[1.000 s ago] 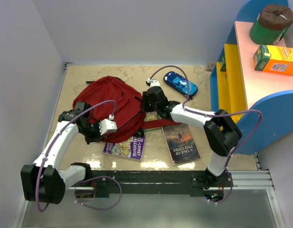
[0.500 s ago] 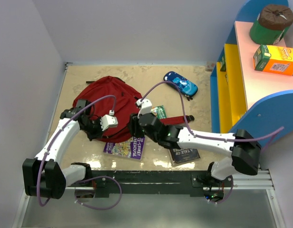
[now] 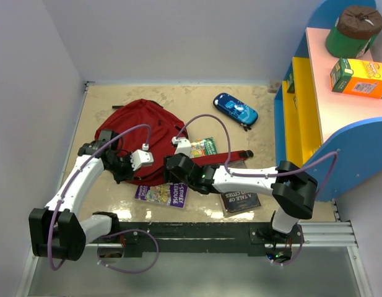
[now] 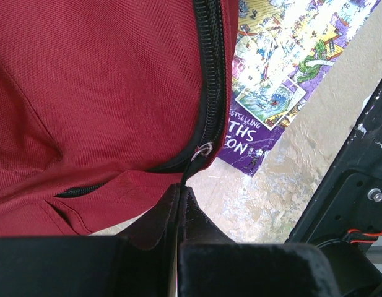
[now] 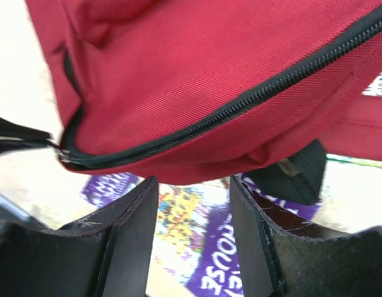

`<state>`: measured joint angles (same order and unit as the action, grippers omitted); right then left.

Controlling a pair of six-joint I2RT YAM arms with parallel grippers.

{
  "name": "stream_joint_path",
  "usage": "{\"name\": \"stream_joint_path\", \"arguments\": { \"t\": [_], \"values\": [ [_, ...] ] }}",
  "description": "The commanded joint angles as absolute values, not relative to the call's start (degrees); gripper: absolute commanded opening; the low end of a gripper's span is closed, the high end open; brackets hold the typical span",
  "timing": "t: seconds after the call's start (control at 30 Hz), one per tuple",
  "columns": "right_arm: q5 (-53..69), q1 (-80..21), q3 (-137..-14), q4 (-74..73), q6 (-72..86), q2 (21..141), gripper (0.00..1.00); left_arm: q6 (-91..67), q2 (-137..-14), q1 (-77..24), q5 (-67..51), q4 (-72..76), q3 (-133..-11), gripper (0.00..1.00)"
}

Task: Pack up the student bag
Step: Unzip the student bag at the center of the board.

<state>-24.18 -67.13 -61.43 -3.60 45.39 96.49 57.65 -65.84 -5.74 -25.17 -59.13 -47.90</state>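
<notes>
— Left gripper (image 4: 180,193)?
— Clenched, apparently pinching the zipper pull (image 4: 200,153) at its tips.
— Right gripper (image 5: 194,189)?
— Parted, empty; the bag (image 5: 197,74) lies just past its tips, book (image 5: 191,247) beneath it.

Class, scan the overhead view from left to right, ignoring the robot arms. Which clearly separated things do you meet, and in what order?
bag → pencil case → yellow shelf → orange box

One student bag (image 3: 141,120), three books (image 3: 163,193), one pencil case (image 3: 235,109), one orange box (image 3: 358,77), one green tub (image 3: 351,31).
</notes>
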Motion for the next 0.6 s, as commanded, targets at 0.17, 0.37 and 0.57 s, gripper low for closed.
{"name": "stream_joint_path", "arguments": {
  "t": [0.17, 0.37, 0.57],
  "values": [
    [-21.8, -65.1, -60.1, -0.4, 57.3, 92.5, 0.53, 58.2, -65.0, -5.4, -26.2, -57.5, -47.9, 0.00],
    [-18.8, -62.1, -61.1, -0.5, 59.8, 94.5, 0.53, 59.1, -64.7, -5.4, -27.2, -58.1, -48.5, 0.00],
    [-18.0, -60.6, -63.1, -1.0, 61.3, 95.2, 0.54, 60.3, -63.5, -5.7, -27.4, -57.5, -47.3, 0.00]
  ]
}}
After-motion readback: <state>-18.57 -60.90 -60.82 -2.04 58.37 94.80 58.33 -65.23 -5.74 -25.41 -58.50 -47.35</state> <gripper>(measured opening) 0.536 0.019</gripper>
